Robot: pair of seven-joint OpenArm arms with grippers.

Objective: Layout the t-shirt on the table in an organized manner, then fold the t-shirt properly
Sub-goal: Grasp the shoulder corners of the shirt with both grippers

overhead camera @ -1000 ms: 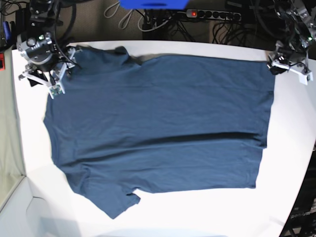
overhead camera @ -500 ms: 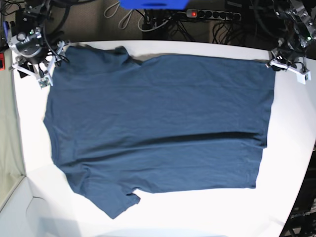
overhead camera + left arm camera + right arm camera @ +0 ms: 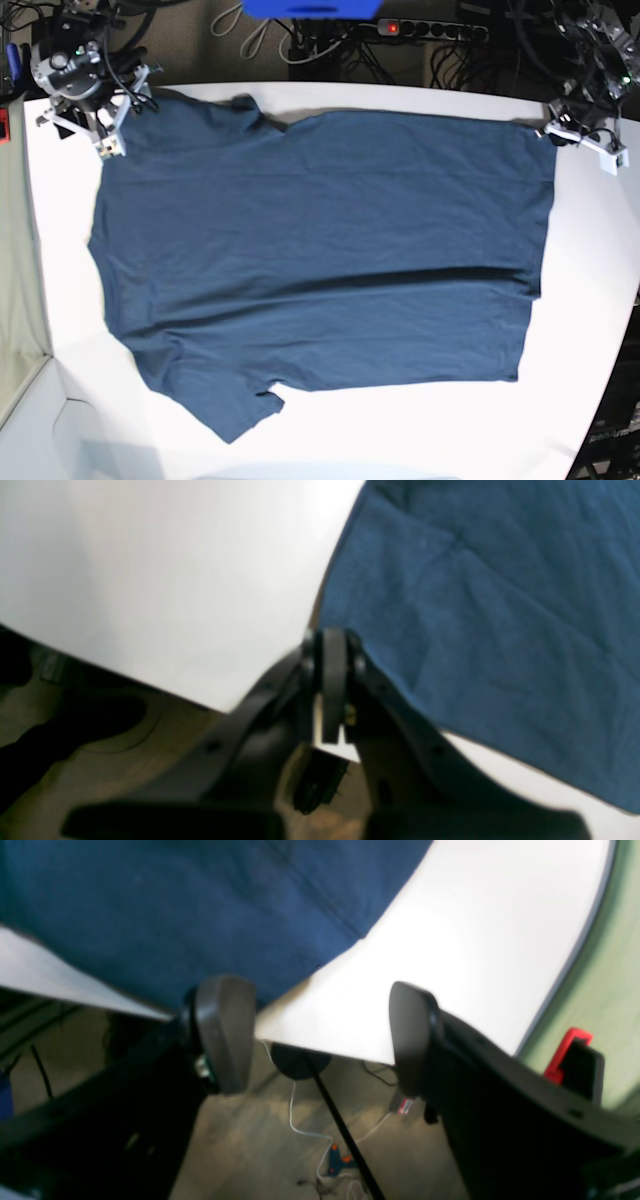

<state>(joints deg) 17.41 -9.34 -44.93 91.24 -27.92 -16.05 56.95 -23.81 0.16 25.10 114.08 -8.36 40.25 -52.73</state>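
The dark navy t-shirt (image 3: 320, 250) lies spread flat on the white table (image 3: 600, 300), neck side to the left and hem to the right. My left gripper (image 3: 575, 135) is at the far right hem corner. In the left wrist view its fingers (image 3: 332, 680) are pressed shut, and the edge of the t-shirt (image 3: 475, 605) runs in under the tips. My right gripper (image 3: 80, 128) hovers at the far left corner by the sleeve. It is open (image 3: 320, 1035), with one finger (image 3: 225, 1035) over the blue t-shirt (image 3: 175, 900) and the table's edge (image 3: 450, 965) between the jaws.
Behind the table are cables, a power strip (image 3: 430, 30) with a red light and a blue object (image 3: 310, 8). A red clamp (image 3: 567, 1050) sits at the table's left rim beside a green surface (image 3: 15, 250). Floor shows below both far corners.
My left gripper has closed at the hem corner. My right gripper, still open, has moved back and left off the sleeve toward the table's far corner. The shirt has not shifted.
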